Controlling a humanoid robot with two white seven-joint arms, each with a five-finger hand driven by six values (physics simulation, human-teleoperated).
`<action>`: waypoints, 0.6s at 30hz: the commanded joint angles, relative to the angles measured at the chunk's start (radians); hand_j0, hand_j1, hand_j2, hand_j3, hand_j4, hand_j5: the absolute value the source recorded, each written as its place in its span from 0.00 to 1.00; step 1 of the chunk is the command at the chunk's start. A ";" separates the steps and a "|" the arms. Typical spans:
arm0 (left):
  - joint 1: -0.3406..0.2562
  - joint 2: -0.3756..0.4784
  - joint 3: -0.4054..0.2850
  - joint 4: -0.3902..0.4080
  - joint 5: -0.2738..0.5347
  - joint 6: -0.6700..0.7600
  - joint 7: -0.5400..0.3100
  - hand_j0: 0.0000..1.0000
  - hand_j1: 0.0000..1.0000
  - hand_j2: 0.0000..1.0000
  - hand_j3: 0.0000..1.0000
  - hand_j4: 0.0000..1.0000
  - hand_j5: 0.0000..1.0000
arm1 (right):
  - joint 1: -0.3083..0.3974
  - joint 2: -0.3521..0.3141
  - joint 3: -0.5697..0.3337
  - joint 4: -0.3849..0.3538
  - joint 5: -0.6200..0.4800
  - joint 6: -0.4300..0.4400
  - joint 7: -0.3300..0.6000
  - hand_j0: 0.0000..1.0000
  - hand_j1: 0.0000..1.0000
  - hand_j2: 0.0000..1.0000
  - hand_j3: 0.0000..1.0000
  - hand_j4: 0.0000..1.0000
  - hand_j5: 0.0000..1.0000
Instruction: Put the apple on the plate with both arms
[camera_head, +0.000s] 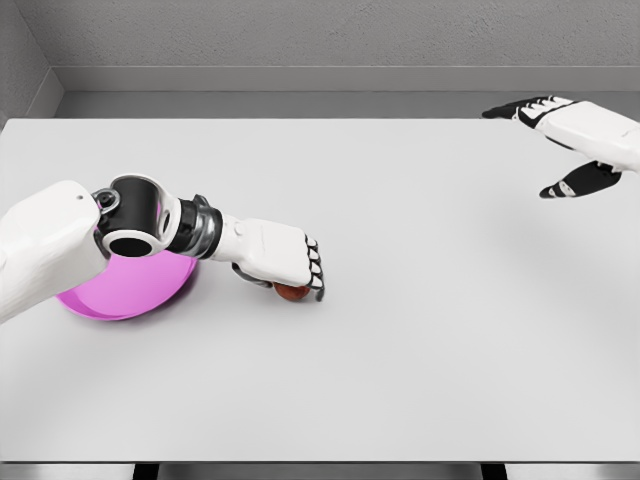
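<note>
A small reddish-brown apple is seen only in part, most of it being covered by the left hand. A pink plate lies just behind that hand's wrist, on the white tabletop, and is partly hidden by the forearm crossing over it. The apple is placed directly beneath the palm and fingertips, whose fingers are curled down around it in a grasp, with the tabletop below. Far to the right, the right hand is held with fingers spread and nothing gripped, well apart from the apple.
</note>
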 joint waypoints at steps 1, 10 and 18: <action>0.000 0.001 -0.001 -0.001 -0.003 0.002 0.000 0.67 0.67 0.67 0.67 0.67 0.67 | 0.002 -0.001 0.000 -0.001 -0.003 0.001 0.000 1.00 1.00 1.00 1.00 1.00 1.00; 0.008 0.002 -0.002 0.004 -0.055 0.002 0.000 0.54 0.54 0.54 0.54 0.54 0.54 | 0.002 -0.001 0.000 -0.001 -0.003 0.001 0.000 1.00 1.00 1.00 1.00 1.00 1.00; 0.005 0.008 -0.004 0.006 -0.046 0.002 0.000 0.26 0.26 0.26 0.26 0.26 0.26 | 0.002 -0.001 0.001 -0.001 -0.003 0.001 0.000 1.00 1.00 1.00 1.00 1.00 1.00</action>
